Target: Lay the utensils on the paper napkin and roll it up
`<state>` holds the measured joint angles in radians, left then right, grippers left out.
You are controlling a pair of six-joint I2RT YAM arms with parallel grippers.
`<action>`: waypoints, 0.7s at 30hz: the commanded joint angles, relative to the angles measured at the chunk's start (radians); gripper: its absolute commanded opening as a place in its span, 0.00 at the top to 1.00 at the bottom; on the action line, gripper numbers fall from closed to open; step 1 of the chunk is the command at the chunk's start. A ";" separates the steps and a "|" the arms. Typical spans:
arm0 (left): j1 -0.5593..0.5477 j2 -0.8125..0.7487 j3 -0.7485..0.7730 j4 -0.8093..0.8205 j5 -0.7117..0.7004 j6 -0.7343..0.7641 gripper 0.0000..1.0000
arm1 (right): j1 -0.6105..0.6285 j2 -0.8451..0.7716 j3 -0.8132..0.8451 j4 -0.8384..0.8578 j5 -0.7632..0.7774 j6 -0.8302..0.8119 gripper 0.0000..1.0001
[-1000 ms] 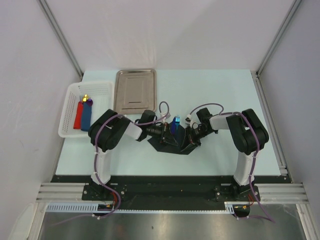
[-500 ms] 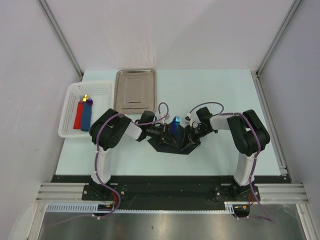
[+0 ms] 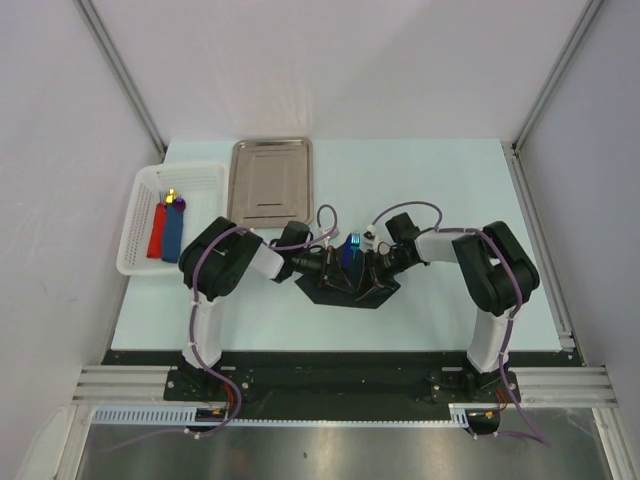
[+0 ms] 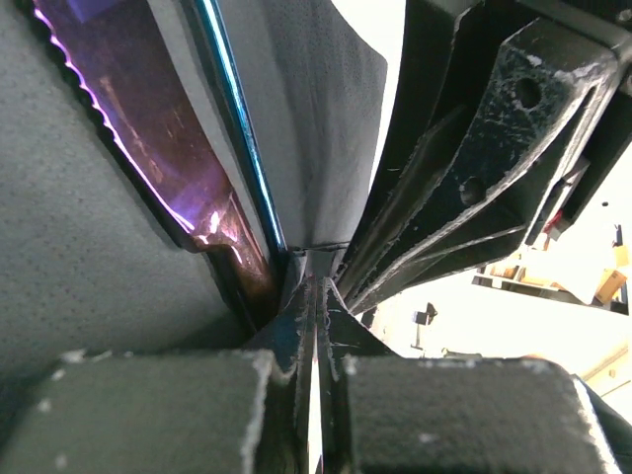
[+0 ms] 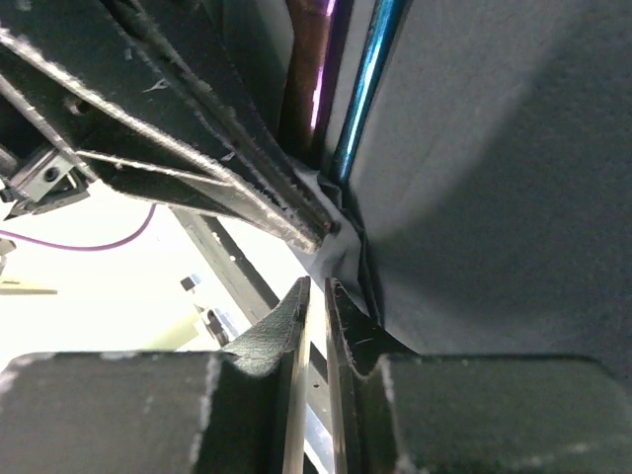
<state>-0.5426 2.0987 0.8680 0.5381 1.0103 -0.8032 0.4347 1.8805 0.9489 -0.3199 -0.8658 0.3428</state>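
Note:
The black paper napkin (image 3: 345, 290) lies mid-table, folded up around the utensils. The bright blue utensil (image 3: 352, 248) sticks out at its far end. In the left wrist view the blue utensil (image 4: 232, 128) and the purple one (image 4: 148, 128) lie against the napkin (image 4: 306, 118). My left gripper (image 3: 335, 268) (image 4: 316, 286) is shut on the napkin's edge. My right gripper (image 3: 368, 268) (image 5: 316, 288) has its jaws together with only a thin slit, its tips against the napkin fold (image 5: 494, 197) beside the blue utensil (image 5: 367, 89) and the purple one (image 5: 321, 79).
A shiny steel tray (image 3: 270, 180) lies at the back left. A white basket (image 3: 140, 240) at the left edge holds flat red and blue pieces (image 3: 166, 232). The two grippers face each other closely, tips almost touching.
My right gripper has moved left, pushing the napkin's right flap in toward the utensils. The left gripper has stayed in place.

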 commanded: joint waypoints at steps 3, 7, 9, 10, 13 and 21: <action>0.017 0.018 0.008 -0.047 -0.026 0.065 1.00 | 0.015 0.060 0.013 0.004 0.059 -0.030 0.85; 0.021 0.017 0.011 -0.061 -0.029 0.075 1.00 | 0.015 0.066 0.034 -0.037 0.100 -0.060 0.84; 0.021 0.018 0.012 -0.064 -0.029 0.075 1.00 | 0.013 0.054 0.042 -0.062 0.109 -0.070 0.81; 0.020 0.018 0.014 -0.063 -0.027 0.076 1.00 | 0.009 0.036 0.048 -0.082 0.106 -0.079 0.79; 0.020 0.017 0.017 -0.069 -0.032 0.081 1.00 | -0.002 -0.041 0.068 -0.119 0.077 -0.087 0.69; 0.020 0.026 0.020 -0.067 -0.035 0.087 1.00 | -0.134 -0.201 0.073 -0.266 0.129 -0.142 0.37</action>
<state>-0.5400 2.0987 0.8791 0.5083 1.0172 -0.7769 0.3786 1.7546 0.9955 -0.4843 -0.7933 0.2546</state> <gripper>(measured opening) 0.004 0.596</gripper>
